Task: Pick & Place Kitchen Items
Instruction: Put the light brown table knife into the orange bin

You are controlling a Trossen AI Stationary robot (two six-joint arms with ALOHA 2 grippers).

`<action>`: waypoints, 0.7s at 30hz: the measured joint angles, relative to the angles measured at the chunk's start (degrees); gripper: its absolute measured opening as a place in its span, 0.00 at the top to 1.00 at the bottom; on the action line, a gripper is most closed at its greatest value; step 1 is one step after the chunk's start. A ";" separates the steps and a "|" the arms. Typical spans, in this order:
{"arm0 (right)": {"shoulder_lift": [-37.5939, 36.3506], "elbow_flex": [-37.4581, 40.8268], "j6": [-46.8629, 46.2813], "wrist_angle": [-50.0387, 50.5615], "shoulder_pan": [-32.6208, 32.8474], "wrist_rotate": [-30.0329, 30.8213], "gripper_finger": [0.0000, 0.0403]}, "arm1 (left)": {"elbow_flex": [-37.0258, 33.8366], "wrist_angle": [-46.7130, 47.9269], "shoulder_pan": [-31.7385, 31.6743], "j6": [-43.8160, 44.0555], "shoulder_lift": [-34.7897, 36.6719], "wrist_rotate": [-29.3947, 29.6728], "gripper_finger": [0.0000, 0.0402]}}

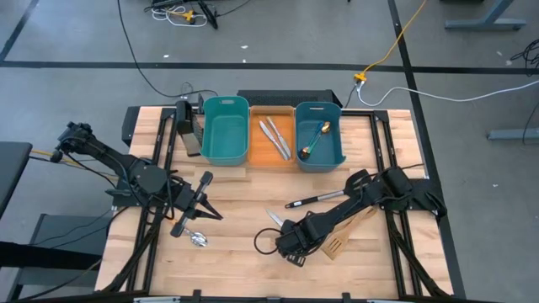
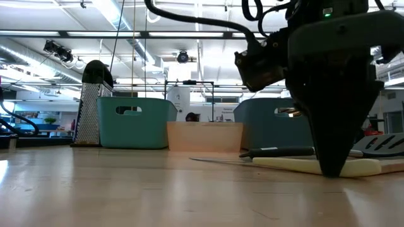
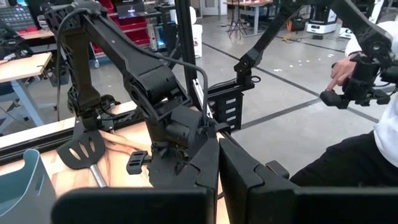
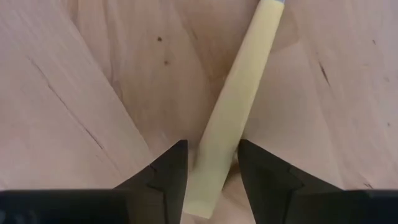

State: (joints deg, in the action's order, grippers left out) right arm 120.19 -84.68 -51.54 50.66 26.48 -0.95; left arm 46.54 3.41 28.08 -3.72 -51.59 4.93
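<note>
Wooden surface [image 1: 253, 210] half cleared: spoons in teal bin [image 1: 319, 135], knives in orange bin [image 1: 274, 139]; right claw [image 4: 211, 163] apart astride cream handle [image 4: 239, 106], left claw [image 1: 180, 227] together, idle.

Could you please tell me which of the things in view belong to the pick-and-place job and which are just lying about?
Job: wooden spatula, black slotted spatula, loose spoon, loose knife at the right gripper, knives in the orange bin, spoons in the right teal bin.
Lying about: box grater, floor cables.
</note>
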 joint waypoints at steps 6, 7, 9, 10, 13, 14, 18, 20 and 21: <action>1.70 -0.33 -0.47 0.17 0.12 -0.09 0.63 | 0.00 0.27 0.02 0.02 0.00 0.00 0.95; 1.97 -0.33 -0.49 0.29 0.12 -0.26 0.63 | 0.00 0.27 0.01 0.01 0.00 0.00 0.95; 2.14 -0.33 -0.51 0.67 0.09 -0.50 0.65 | 0.00 0.36 0.02 0.00 0.00 0.00 0.95; 2.16 -0.33 -0.50 0.91 0.09 -0.57 0.67 | 0.00 0.36 0.02 -0.01 0.00 0.00 0.95; 1.90 -0.27 -0.91 1.65 0.07 -0.58 0.78 | 0.00 0.36 0.02 -0.01 0.00 0.00 0.95; 1.85 -0.26 -0.90 1.79 0.06 -0.63 0.80 | 0.00 0.36 0.02 0.00 0.00 0.00 0.95; 1.50 -0.20 -0.45 1.84 -0.10 -1.34 0.81 | 0.00 0.36 0.02 -0.01 0.00 0.00 0.95; 1.06 -0.12 -0.32 1.73 -0.13 -1.59 0.81 | 0.00 0.36 0.02 0.00 0.00 0.00 0.95; 0.66 -0.02 -0.17 1.58 -0.13 -1.30 0.81 | 0.00 0.36 0.02 -0.01 0.00 0.00 0.95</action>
State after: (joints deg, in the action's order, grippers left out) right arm 120.85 -84.71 -51.71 52.24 26.35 -2.26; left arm 46.54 3.77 28.10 -3.73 -51.59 4.93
